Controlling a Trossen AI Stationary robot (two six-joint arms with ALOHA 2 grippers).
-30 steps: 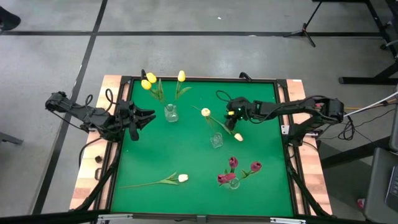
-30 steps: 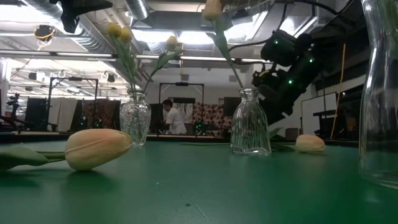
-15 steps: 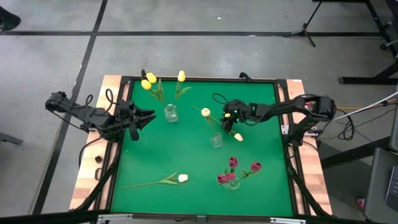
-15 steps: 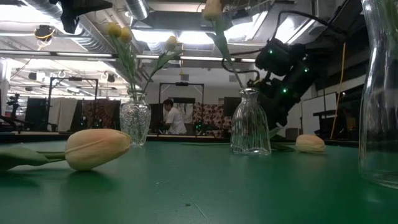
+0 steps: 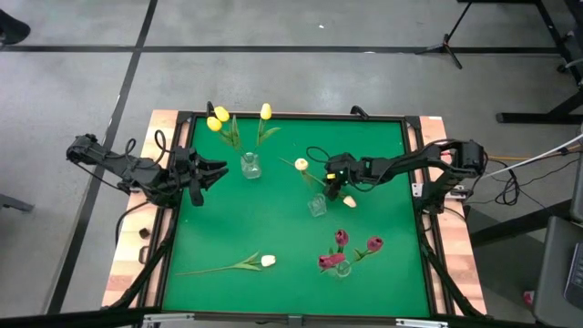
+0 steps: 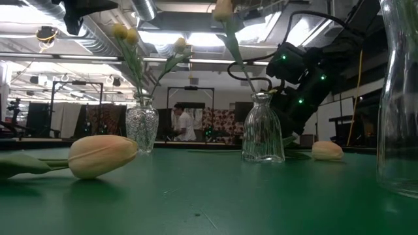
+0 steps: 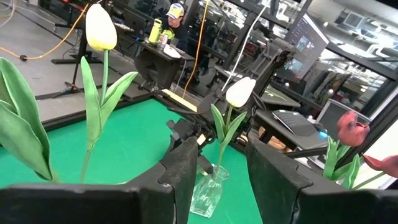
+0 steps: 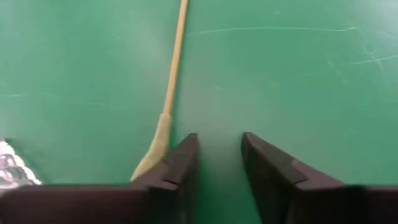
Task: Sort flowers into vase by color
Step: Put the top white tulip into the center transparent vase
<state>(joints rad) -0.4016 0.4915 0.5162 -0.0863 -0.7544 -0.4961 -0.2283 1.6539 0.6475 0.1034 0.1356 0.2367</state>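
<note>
Right gripper (image 5: 334,179) sits low at frame centre of the high view, jaws partly open, gripping nothing. The loose cream tulip (image 5: 349,199) lies flat just below-right of it, beside the middle vase (image 5: 316,206). In the right wrist view its thin pale-tan stem (image 8: 173,68) runs lengthwise just outside one finger (image 8: 180,163). Right arm is far nearer; left gripper (image 5: 208,173) waits open at the mat's left edge.

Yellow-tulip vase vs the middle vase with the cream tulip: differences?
The yellow-tulip vase holds three flowers; the middle vase holds one cream tulip. The yellow-tulip vase stands at the far edge with the left gripper near; the middle vase has the right gripper low beside it. Both are clear glass, upright on the green mat.
</note>
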